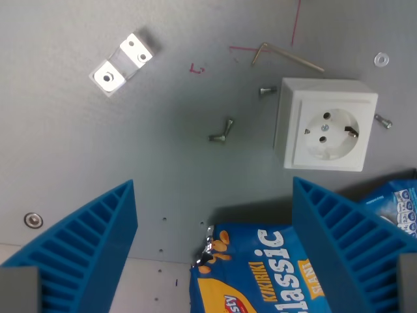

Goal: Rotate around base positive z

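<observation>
My gripper (215, 215) points down over a grey table, seen from the wrist view. Its two blue ribbed fingers (85, 248) stand wide apart at the bottom left and bottom right, with nothing between the tips. A blue and orange snack bag (260, 267) marked "classic" lies below, between the fingers, at the bottom edge. A white wall socket (326, 124) sits on the table at the wrist view's right, above the right finger.
A bracket (122, 63) lies at upper left. Two small screws (221, 132) lie in the middle, another screw (266, 90) by the socket. A bent hex key (287, 57), a washer (381, 60) and red pen marks (197, 68) are at the top.
</observation>
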`<move>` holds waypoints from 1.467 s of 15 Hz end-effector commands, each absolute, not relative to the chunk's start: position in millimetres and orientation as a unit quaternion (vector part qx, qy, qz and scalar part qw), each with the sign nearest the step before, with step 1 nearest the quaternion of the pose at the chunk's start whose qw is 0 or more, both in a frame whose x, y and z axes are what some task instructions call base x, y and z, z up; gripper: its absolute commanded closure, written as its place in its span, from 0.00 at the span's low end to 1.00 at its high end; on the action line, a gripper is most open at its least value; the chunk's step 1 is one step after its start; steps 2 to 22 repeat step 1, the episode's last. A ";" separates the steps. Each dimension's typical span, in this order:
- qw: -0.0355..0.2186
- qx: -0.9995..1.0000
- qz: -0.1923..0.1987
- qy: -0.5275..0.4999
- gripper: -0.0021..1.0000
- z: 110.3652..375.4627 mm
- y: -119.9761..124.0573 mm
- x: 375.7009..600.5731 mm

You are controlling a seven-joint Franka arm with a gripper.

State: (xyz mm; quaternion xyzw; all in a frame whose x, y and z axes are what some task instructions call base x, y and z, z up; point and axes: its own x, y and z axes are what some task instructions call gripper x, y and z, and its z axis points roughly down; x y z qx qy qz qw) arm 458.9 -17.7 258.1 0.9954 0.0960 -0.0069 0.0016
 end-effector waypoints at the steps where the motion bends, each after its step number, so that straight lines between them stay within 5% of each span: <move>1: 0.004 0.983 -0.004 0.181 0.00 259.7 -18.3 459.1; 22: 0.004 0.983 -0.004 0.181 0.00 259.7 -18.3 459.1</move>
